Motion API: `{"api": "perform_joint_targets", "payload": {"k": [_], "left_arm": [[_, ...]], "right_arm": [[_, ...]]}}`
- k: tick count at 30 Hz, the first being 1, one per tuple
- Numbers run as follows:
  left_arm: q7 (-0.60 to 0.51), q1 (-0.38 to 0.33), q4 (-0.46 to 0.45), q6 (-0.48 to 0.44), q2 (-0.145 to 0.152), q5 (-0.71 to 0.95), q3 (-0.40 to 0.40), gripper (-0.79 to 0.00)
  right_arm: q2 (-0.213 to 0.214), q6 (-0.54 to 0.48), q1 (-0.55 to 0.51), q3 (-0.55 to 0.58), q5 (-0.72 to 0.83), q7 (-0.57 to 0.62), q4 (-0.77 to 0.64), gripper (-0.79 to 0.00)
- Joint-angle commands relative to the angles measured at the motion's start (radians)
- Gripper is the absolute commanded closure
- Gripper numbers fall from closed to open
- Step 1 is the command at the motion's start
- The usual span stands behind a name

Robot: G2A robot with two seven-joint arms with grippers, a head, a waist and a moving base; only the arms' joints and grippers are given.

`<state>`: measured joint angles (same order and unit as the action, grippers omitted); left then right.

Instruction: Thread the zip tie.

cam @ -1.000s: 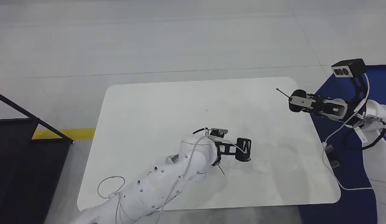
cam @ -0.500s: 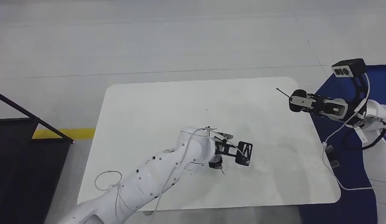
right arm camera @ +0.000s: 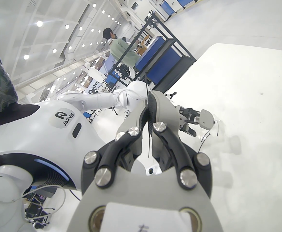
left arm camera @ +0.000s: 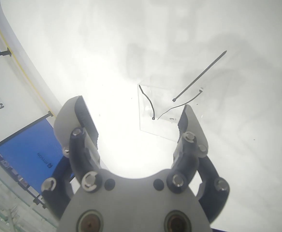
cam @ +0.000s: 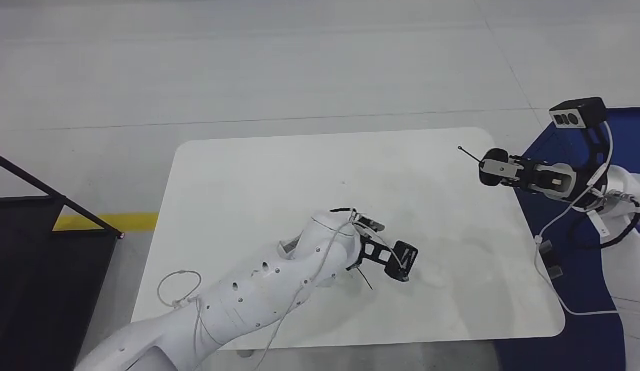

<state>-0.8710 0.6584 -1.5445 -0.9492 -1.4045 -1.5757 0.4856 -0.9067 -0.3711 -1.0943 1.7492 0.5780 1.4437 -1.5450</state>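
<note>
Left wrist view shows the left gripper (left arm camera: 132, 102) spread open just beside a clear tray (left arm camera: 160, 127), with thin zip ties (left arm camera: 198, 77) at it. They look light and bendy, best pinched near the stiff head. Right wrist view adds the right gripper (right arm camera: 148, 101), well apart from the tray, clenched on another zip tie (right arm camera: 146, 84).

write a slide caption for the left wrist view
Open left hand over the white table, three black zip ties lying by a clear plastic square
</note>
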Motion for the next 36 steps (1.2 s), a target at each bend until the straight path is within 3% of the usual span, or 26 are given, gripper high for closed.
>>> {"api": "perform_joint_targets", "payload": {"k": [1, 30, 36], "left_arm": [[0.001, 0.000, 0.000, -0.001, 0.000, 0.000, 0.000, -0.785], [0.001, 0.000, 0.000, -0.001, 0.000, 0.000, 0.000, -0.785], [0.133, -0.026, -0.007, -0.063, 0.009, 0.024, -0.022, -0.785]], "right_arm": [[0.000, 0.000, 0.000, 0.000, 0.000, 0.000, 0.000, 0.000], [0.000, 0.000, 0.000, 0.000, 0.000, 0.000, 0.000, 0.000], [0.000, 0.000, 0.000, 0.000, 0.000, 0.000, 0.000, 0.000]]}}
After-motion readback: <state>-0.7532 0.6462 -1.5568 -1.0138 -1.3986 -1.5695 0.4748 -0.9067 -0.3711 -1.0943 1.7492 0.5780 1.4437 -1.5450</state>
